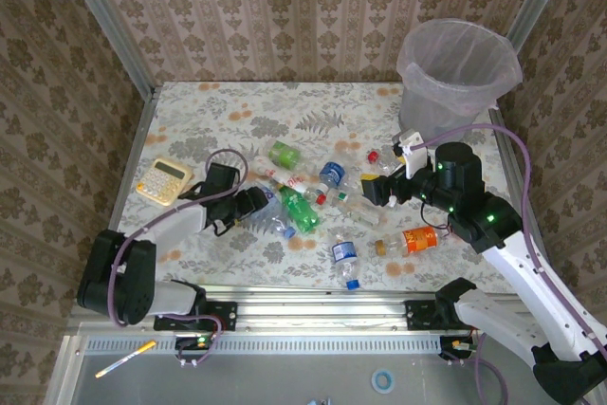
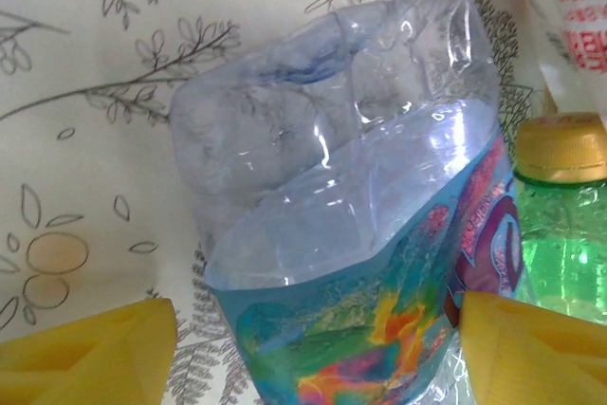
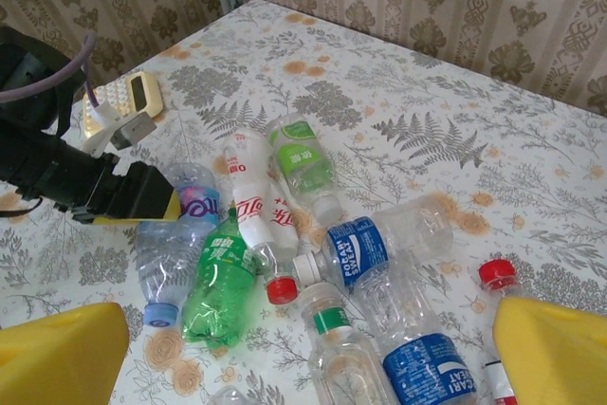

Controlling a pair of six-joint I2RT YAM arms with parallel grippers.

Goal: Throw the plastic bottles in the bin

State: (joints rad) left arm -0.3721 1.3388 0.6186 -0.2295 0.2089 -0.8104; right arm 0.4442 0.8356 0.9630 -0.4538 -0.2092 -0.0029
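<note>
Fingers (image 2: 85,353) on your left arm stand open around a clear bottle (image 2: 332,187) with a bright label. One finger shows a gap to it and the other sits just beside the label. Your right fingers (image 3: 62,353) are spread wide with nothing between them, above the plastic bottles (image 1: 313,201) scattered on the table (image 1: 237,111). Every bottle lies outside the bin (image 1: 432,111), left of it and nearer you. The straddled one is well apart from the bin.

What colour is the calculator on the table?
The calculator is yellow, clearest in the top view.
</note>
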